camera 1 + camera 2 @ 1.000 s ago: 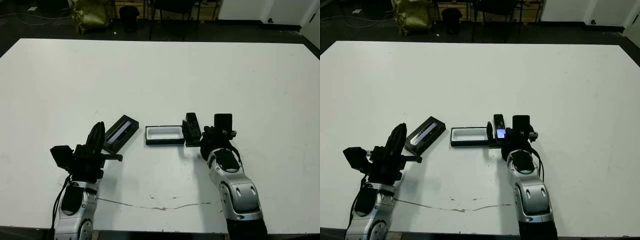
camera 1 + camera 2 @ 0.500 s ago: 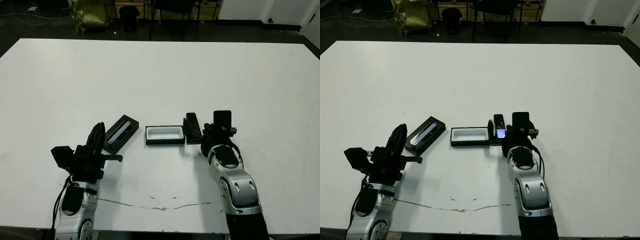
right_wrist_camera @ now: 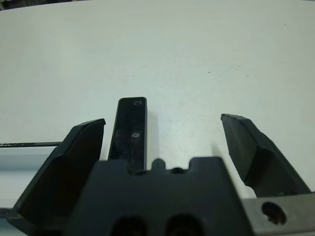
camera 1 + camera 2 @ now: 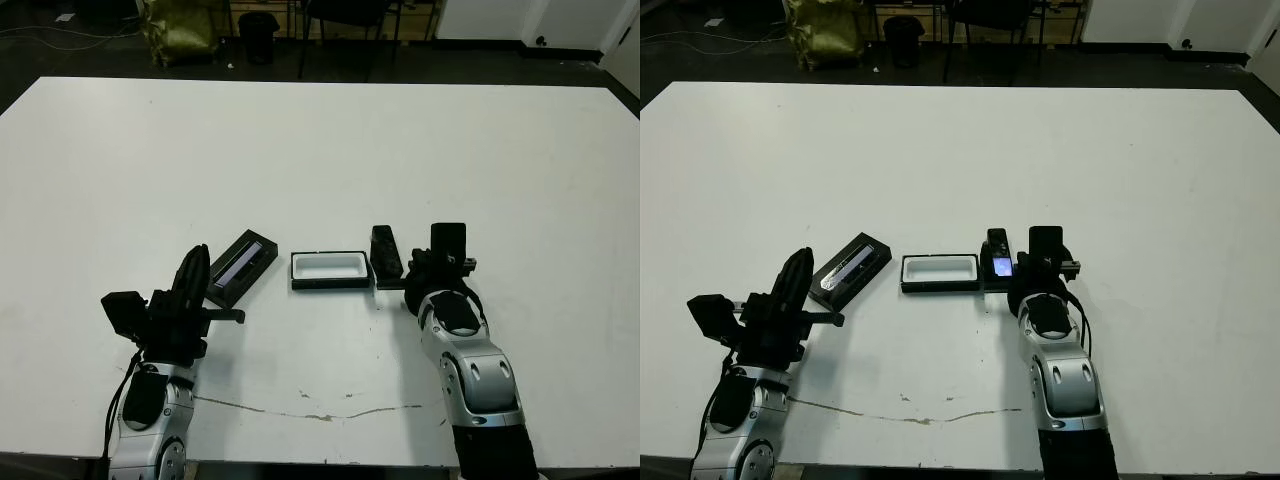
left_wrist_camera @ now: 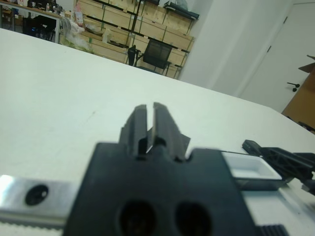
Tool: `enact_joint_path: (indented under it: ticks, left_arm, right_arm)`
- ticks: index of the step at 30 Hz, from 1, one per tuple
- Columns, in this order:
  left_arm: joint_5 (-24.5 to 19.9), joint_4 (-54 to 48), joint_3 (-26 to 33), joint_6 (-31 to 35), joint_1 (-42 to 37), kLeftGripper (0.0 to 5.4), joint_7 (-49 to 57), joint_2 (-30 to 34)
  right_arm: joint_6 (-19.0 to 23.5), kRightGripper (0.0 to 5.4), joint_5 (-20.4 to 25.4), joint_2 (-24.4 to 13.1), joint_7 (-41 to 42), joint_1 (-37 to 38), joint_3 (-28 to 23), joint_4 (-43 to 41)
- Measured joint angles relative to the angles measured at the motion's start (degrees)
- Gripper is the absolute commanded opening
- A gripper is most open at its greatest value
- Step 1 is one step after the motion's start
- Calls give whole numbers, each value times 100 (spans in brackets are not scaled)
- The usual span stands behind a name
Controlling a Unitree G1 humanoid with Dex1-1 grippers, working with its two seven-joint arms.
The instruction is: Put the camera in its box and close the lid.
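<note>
Broadly, the white table (image 4: 320, 150) carries everything in a short row in front of me, each piece within reach of one arm. My right claw (image 3: 167, 140) sits at the right end of that row, fingers spread wide with nothing between them but the camera (image 3: 129, 130), which lies flat on the table inside the gap nearer one finger; I judge I am lined up to pinch it by its long sides. My left claw (image 4: 190, 275) rests with its fingers pressed together, empty, just beside the lid (image 4: 241, 265), probably kept there for the closing step. The box (image 4: 329, 269) sits open between lid and camera, white lining up, the camera close against its right end. A small lit patch shows on the camera, but no writing or brand is readable anywhere.
</note>
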Motion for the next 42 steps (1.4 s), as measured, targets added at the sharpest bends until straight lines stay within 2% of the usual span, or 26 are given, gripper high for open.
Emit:
enact_joint_path:
  ticks: [11, 15, 19, 23, 30, 37, 42]
  left_arm:
    - [24, -3, -14, 1, 6, 0, 43, -2]
    - [23, -31, -15, 10, 14, 0, 44, 2]
    - [24, -31, -13, 14, 15, 0, 46, 2]
    - [2, -31, -12, 16, 16, 0, 32, 2]
    - [10, -35, -13, 30, 23, 0, 39, -2]
    - [4, 24, -4, -55, 25, 0, -36, 9]
    - [-2, 15, -2, -19, 26, 0, -39, 10]
  right_arm:
    - [-74, 540, 6, 4, 51, -5, 3, 152]
    - [-116, 506, 5, 0, 59, -5, 23, 201]
    - [-138, 526, -3, -3, 59, -5, 42, 275]
    - [-139, 488, -36, -33, 53, -4, 88, 327]
    - [-219, 514, -139, -66, 12, -8, 150, 444]
    - [-318, 474, -311, -123, -6, -9, 255, 512]
    - [-254, 380, -352, -126, 9, -67, 292, 575]
